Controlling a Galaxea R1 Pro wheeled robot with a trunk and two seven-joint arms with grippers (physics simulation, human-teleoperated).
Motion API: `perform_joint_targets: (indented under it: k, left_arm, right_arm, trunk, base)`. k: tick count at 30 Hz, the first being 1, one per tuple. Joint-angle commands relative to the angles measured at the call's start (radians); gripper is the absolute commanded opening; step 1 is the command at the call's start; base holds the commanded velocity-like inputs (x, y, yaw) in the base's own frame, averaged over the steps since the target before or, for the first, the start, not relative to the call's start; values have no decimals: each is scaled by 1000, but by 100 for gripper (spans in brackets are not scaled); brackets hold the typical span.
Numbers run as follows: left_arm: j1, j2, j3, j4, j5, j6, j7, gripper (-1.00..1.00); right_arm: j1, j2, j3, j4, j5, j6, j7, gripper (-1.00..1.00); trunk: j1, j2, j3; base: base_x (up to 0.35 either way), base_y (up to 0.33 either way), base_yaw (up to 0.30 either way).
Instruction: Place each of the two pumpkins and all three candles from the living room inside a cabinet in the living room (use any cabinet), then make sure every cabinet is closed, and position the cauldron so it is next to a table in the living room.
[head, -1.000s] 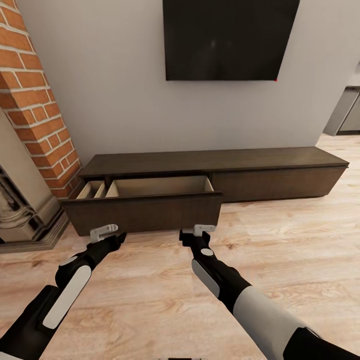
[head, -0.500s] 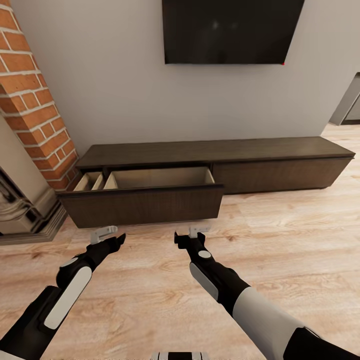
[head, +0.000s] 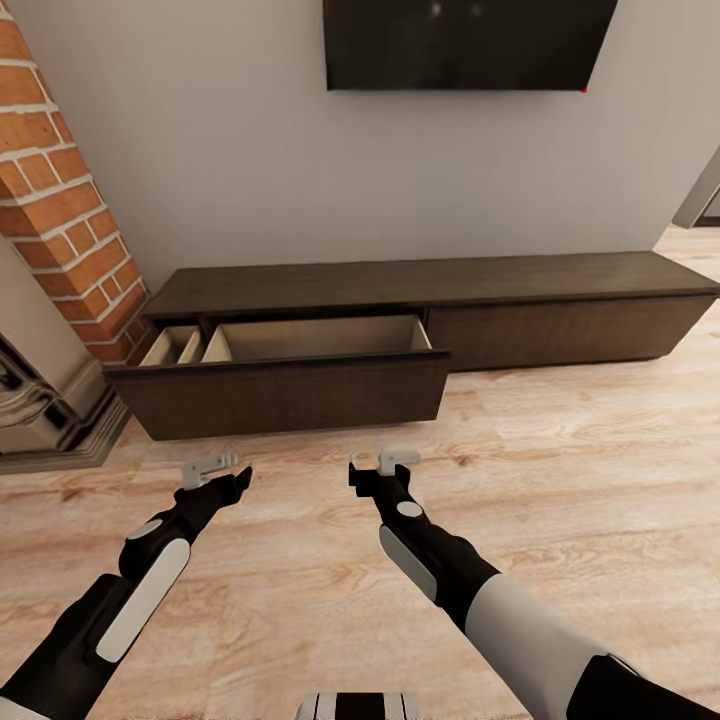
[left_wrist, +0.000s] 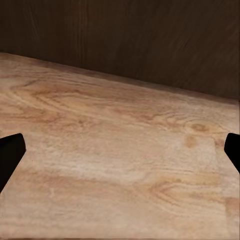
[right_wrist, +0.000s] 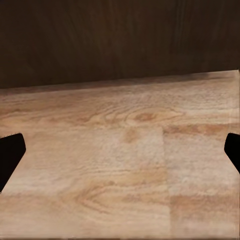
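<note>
Ahead, long dark-brown cabinet (head: 560, 325), pale-lined drawer (head: 300, 375) out; left end effector (head: 212, 468) and right end effector (head: 395, 464) spread apart.

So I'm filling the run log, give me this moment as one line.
cabinet: left drawer open | left gripper: open, empty | right gripper: open, empty | both over floor

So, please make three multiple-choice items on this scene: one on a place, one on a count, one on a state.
1. Where is the brick column relative to the cabinet?
A. at its left end
B. at its right end
C. on top of it

2. How many compartments show in the pulled-out drawer?
A. one
B. three
C. five

3. What is the left hand doing?
A. gripping a pumpkin
B. open, holding nothing
C. clamped on the drawer front

Answers:
1 A, the bricks stand beside the cabinet's left end.
2 B, two dividers split the beige interior.
3 B, its fingertips sit wide apart over bare floor.
</note>
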Motion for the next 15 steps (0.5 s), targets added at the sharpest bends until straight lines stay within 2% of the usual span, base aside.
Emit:
perform_joint_targets:
  k: [1,3,10,15]
  left_arm:
    - [-1,1,-2,0,6,0,10,100]
    - [-1,2,-1,2,4,0,10,100]
    - [-1,2,-1,3,3,-1,10,100]
    - [-1,2,-2,3,3,0,10,100]
  right_arm:
    - [-1,-1,5,-1,-5,2,-8,100]
    - [-1,-1,5,-1,-4,0,-8,100]
    - [-1,-1,5,-1,-4,-5,-8,100]
    - [-1,-1,5,-1,-4,-17,-8,100]
  trunk:
    - [0,-1,-5]
    - [1,-1,-13]
    - [1,-1,-13]
    - [1,-1,-13]
  base:
    - [0,0,0]
    - [0,0,0]
    - [3,0,0]
    - [183,0,0]
